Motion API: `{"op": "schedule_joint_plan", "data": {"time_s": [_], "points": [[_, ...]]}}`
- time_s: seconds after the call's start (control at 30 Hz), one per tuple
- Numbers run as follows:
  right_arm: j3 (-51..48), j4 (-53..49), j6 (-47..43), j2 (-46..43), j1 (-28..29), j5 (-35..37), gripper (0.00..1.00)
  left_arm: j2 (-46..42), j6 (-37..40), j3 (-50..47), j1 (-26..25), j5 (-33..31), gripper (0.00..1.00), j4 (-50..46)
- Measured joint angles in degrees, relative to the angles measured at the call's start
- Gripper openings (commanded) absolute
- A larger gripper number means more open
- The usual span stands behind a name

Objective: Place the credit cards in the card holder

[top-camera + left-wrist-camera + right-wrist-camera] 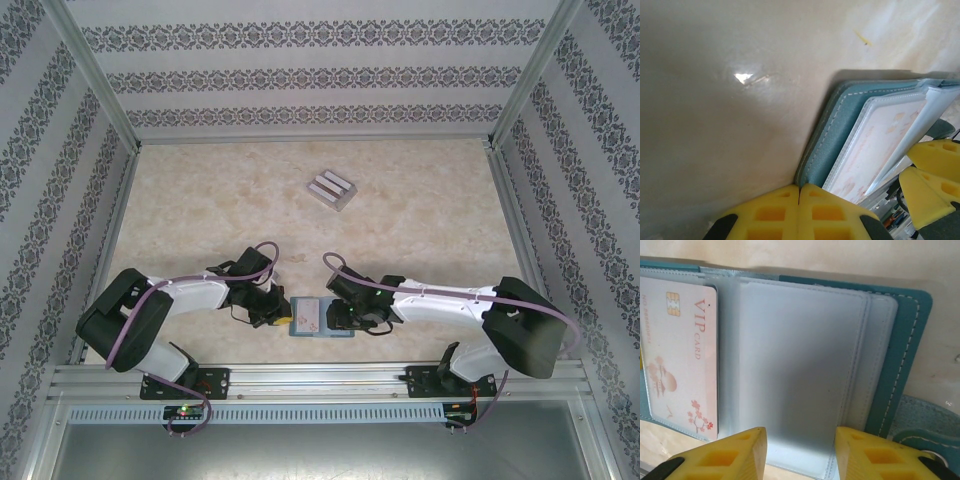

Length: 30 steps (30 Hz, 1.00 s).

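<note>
Teal card holder [312, 318] lies open at the near edge of the table [200, 220], the left gripper [799, 190] shut and empty at its edge, the right gripper [800, 440] partly open over a clear pocket [800, 365], the credit cards [331, 189] well apart behind.

- "VIP CARD" runs in red down the pink card [682, 355], up and left of the right gripper [800, 450].
- A small line starting "NO" sits beside it; the rest is unreadable.
</note>
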Motion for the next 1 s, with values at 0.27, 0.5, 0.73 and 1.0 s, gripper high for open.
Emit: {"op": "schedule_joint_plan", "data": {"time_s": [0.27,0.5,0.73,1.0], "points": [[-0.02,1.16,0.22,0.11,0.02,-0.02,0.39,0.15,0.00,0.02,0.02,0.17,0.02,0.07],[-0.20,3.54,0.52,0.11,0.02,-0.59,0.43,0.59,0.00,0.17,0.04,0.52,0.02,0.22],[-1.14,5.66,1.75,0.07,0.02,-1.33,0.48,0.74,-0.02,0.24,0.04,0.68,0.02,0.39],[-2.19,2.58,1.70,-4.92,0.02,0.94,0.47,0.74,-0.02,0.24,0.04,0.68,0.02,0.48]]}}
